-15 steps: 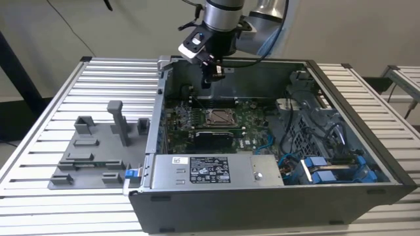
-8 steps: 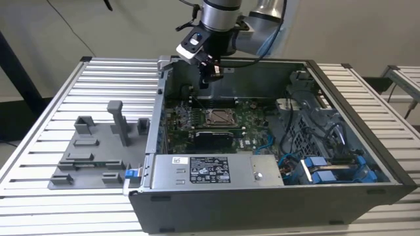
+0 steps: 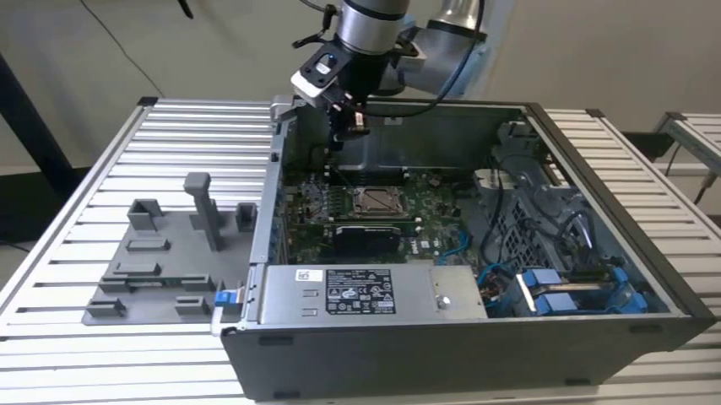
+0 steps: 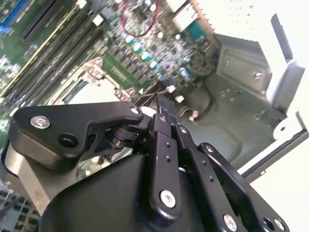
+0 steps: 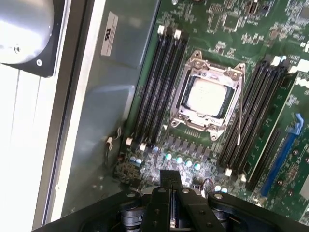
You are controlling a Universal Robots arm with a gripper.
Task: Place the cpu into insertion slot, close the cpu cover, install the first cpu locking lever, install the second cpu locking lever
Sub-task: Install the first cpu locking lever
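Progress looks well along: your chip [image 5: 206, 96] sits in the socket [image 3: 357, 202] at the exterior view's centre, cover [image 5: 212, 73] down over it. You cannot tell whether the levers are latched. Your end effector [image 5: 171, 191] hangs above, closed and empty.

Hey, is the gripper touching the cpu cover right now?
Apart. In the first wrist view, green board shows between the gripper and the cpu cover; the exterior view shows the gripper up above the board.
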